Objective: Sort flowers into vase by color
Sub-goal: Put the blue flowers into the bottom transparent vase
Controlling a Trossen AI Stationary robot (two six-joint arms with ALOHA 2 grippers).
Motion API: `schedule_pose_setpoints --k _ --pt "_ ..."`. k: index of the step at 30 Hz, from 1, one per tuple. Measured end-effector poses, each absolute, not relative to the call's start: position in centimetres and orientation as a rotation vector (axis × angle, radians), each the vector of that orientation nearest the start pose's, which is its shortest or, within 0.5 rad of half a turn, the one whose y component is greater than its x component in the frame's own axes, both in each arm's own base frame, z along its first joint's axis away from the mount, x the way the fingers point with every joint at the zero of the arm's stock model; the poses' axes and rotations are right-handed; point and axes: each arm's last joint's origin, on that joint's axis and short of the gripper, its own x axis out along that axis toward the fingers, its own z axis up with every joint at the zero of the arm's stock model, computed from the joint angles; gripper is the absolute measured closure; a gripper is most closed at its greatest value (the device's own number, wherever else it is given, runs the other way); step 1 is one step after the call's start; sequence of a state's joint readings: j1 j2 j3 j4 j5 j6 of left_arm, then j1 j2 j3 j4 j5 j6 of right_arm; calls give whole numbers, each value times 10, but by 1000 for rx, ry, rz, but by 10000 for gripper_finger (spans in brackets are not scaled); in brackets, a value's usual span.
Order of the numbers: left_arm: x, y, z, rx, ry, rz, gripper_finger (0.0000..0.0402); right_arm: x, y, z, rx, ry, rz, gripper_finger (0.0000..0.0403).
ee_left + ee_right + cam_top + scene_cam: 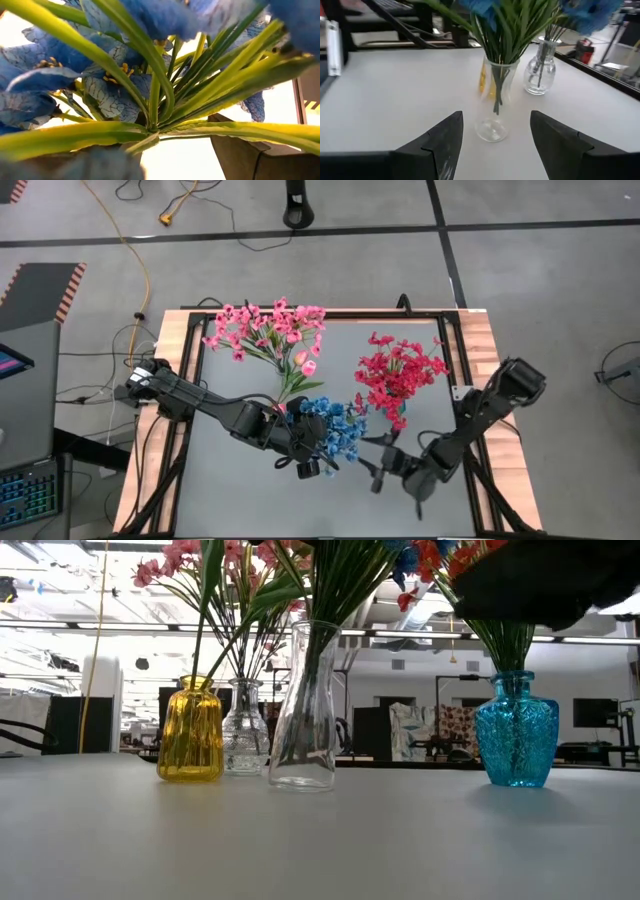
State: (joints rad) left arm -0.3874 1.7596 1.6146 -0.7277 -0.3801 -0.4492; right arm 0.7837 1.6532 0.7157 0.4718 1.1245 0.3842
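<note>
Flowers [331, 426] crowd four vases on the grey table [240, 500] — workshop behind; both grippers released.

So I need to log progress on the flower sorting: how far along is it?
Looks nearly done: pink flowers, red flowers and blue flowers each stand bunched in vases. In hand: the left pincer sits at the blue bunch; the right pincer waits open nearby. No loose flowers show on the table.
</note>
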Motion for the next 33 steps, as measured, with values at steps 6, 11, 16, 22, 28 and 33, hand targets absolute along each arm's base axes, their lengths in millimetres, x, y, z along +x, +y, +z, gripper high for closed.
schedule_pose_setpoints --k 6,11,16,22,28,33 --pt "357 -134 314 -98 787 173 196 265 199 154 -29 224 -442 143" --pt "357 -134 314 -98 786 173 196 291 197 145 -28 229 -495 143" --pt "357 -134 314 -98 786 173 196 308 194 143 -1 255 -457 143" --pt "357 -134 314 -98 786 173 196 318 188 145 39 291 -375 143" --pt "357 -134 314 -98 786 173 196 322 181 145 49 299 -372 143" --pt "357 -134 314 -98 786 173 196 326 178 144 72 327 -308 142"
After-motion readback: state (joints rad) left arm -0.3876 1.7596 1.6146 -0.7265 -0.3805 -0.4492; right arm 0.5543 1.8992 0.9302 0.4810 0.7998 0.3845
